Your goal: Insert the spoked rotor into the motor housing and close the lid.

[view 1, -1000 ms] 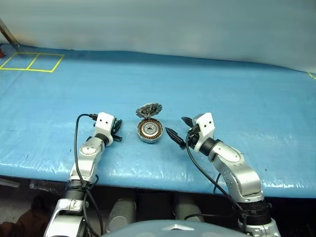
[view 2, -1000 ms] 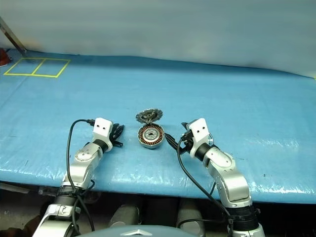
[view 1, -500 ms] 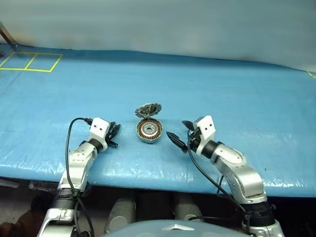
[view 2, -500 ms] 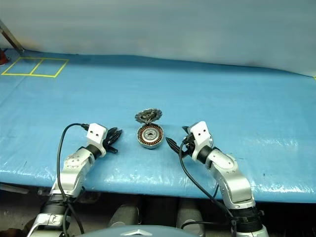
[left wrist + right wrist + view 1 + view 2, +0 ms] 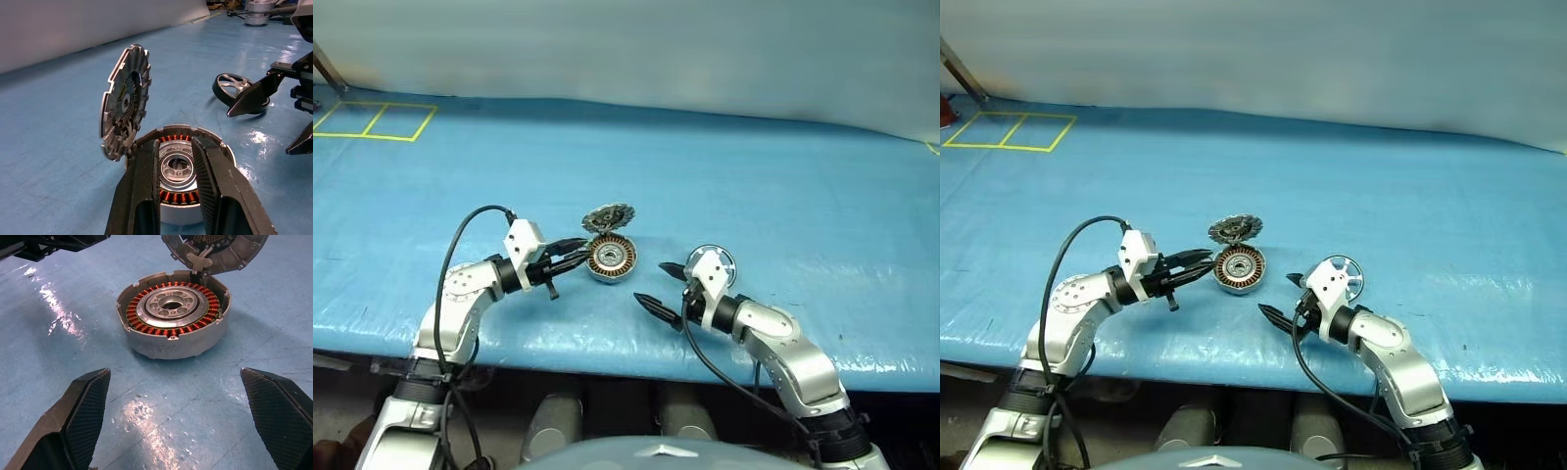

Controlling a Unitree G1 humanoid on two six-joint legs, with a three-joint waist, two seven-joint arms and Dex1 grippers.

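Blue sheeting is covering the whole worktop (image 5: 783, 176), with a yellow taped rectangle (image 5: 374, 121) sitting at its far left corner and a pale wall running behind. Near the middle of the front edge the motor housing (image 5: 611, 258) is resting flat, its open mouth facing up so the ring of copper windings is showing around a pale hub. Its toothed lid (image 5: 608, 217) is standing up on a hinge at the far side of the housing, tilted nearly upright. The left gripper (image 5: 576, 257) is pointing across toward the housing, fingers (image 5: 142, 191) parted only narrowly with nothing between them, their tips sitting right at the housing's near wall; whether they are touching it I cannot tell. The right gripper (image 5: 660, 286) is hanging with its jaws spread wide and empty, aimed at the housing from the other side and staying apart from it. The spoked rotor (image 5: 711, 260) is lying flat on the sheeting to the right of the housing, just behind the right wrist. No writing is readable anywhere.
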